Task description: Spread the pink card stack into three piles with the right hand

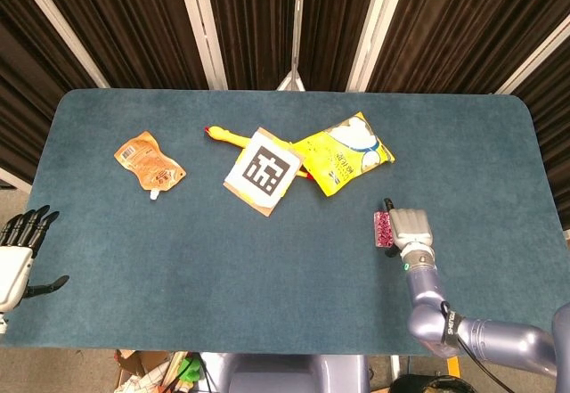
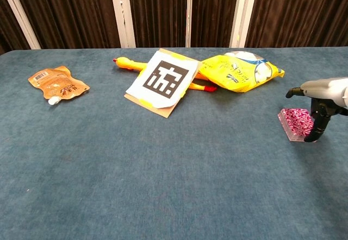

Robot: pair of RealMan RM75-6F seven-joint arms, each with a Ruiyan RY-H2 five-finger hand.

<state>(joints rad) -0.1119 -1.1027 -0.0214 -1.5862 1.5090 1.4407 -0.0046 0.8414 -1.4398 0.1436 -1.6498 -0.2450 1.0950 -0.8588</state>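
Pink patterned cards, 1 stack [image 1: 384, 229], lie on the blue felt table [image 1: 267, 277] near its right side. In the head view the right hand [image 1: 411, 230] covers the stack's right part, palm down. The left hand [image 1: 18, 250] hovers off the table's left edge, fingers spread.

In the chest view 1 dark finger [image 2: 316, 125] presses the card stack [image 2: 296, 122]; whether the hand grips it cannot be told.

A robot test lab: a teal felt-covered desk [image 1: 294, 295] stands before dark pleated curtains [image 1: 116, 28] with white metal struts [image 1: 200, 23], and a white card printed with a black fiducial marker [image 1: 262, 171] lies among props.
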